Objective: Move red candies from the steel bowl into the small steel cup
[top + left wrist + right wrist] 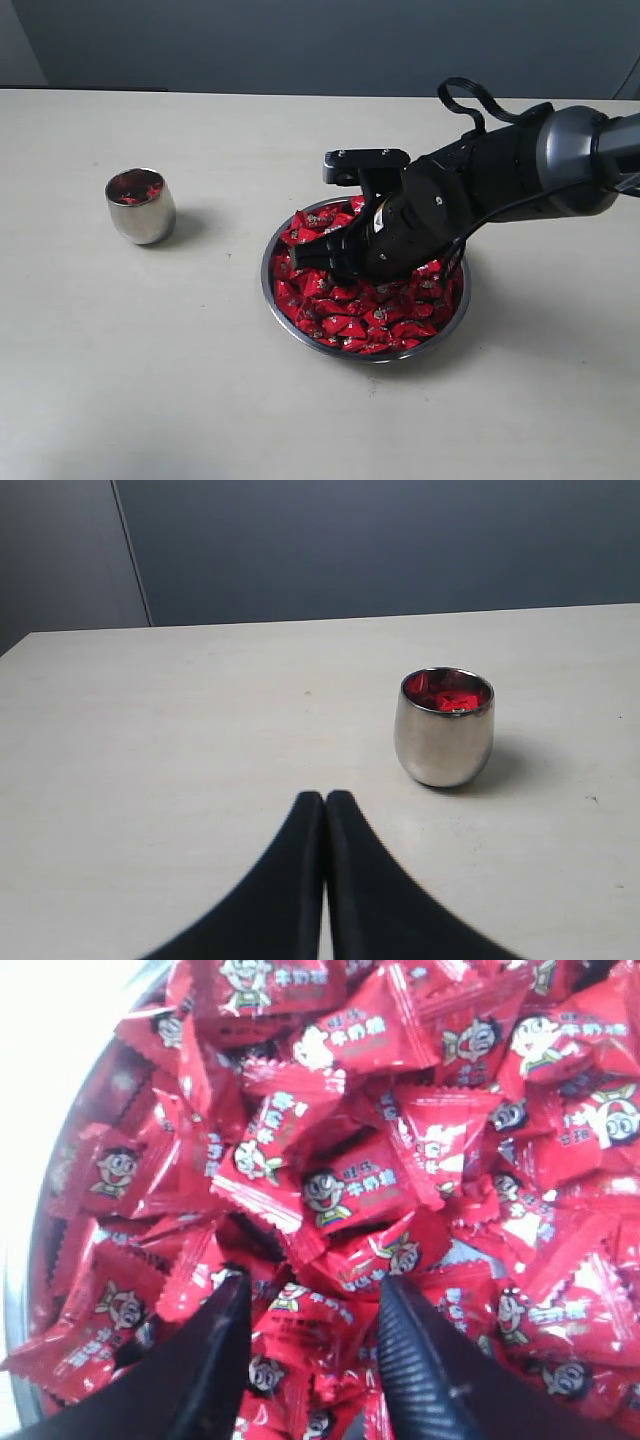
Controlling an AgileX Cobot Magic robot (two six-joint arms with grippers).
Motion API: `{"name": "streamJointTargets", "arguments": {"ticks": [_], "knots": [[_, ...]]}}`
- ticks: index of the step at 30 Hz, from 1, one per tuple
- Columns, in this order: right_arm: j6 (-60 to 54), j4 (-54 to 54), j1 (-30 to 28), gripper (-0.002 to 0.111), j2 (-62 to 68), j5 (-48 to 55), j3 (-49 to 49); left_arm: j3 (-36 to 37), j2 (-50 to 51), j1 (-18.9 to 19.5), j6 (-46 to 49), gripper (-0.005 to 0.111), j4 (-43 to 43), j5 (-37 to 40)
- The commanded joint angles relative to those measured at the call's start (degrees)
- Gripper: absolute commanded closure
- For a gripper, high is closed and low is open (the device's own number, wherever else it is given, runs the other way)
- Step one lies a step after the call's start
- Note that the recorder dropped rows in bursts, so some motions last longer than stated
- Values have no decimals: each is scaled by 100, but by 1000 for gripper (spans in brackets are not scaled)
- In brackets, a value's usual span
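Note:
The steel bowl (268, 285) sits right of centre, heaped with red candies (350, 312). My right gripper (312, 256) is down in the pile near the bowl's left side. In the right wrist view its black fingers stand apart, and my right gripper (315, 1290) is open with red candies (350, 1195) lying loose between and around the tips. The small steel cup (140, 207) stands upright far to the left with a few red candies (447, 693) inside. My left gripper (324, 798) is shut on nothing, well above the table, a short way from the small steel cup (444, 742).
Both vessels rest on a pale table (200, 380), with bare surface between cup and bowl. The bowl's rim (15, 1290) shows at the edge of the right wrist view. A dark wall (300, 40) runs behind the table's far edge.

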Motion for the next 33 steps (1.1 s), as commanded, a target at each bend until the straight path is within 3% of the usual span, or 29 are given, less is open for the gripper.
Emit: {"name": "streamJointTargets", "arguments": {"ticks": [1,33], "knots": [[-83,44,11,68,6,-63,-31,22,-26,3,-7,106,6,3],[-122,211,133,68,558,-93,-47,22,-26,3,-7,106,6,3]]}}
